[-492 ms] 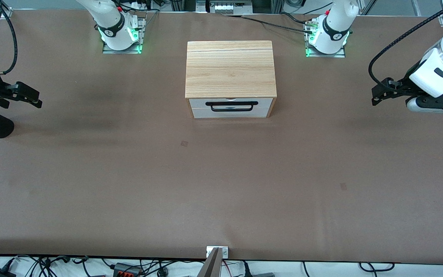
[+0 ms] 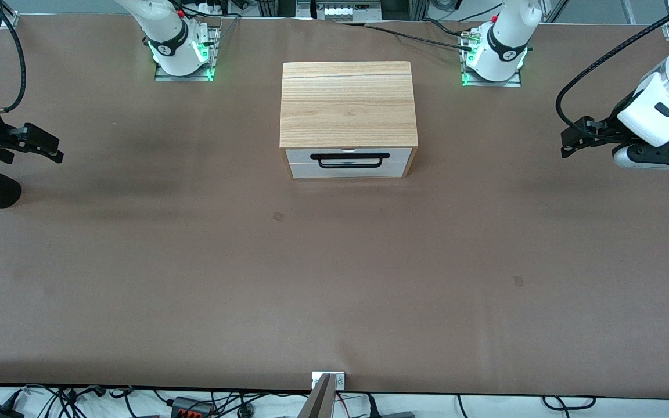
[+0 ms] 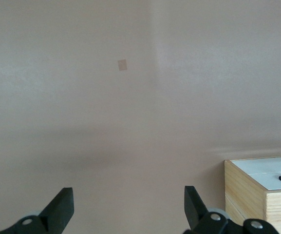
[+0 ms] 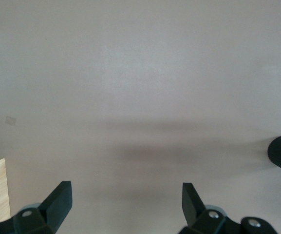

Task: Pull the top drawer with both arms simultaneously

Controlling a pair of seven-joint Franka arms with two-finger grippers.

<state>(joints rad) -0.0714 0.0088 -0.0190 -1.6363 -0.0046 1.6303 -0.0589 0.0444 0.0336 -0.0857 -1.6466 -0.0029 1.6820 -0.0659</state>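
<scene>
A wide brown table (image 2: pixel 334 278) carries a wooden cabinet (image 2: pixel 348 104) midway between the arm bases. Its top drawer (image 2: pixel 348 157) is seen fully closed, its handle (image 2: pixel 349 160) untouched. The left gripper (image 2: pixel 572 145) and right gripper (image 2: pixel 44 145) are held wide apart and empty over the table ends, well away; everything is judged still to do.

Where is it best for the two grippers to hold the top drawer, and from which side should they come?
Probably by the black bar handle on the top drawer, approaching its front. The bar is long, so the open left gripper and right gripper could each take one end.
</scene>
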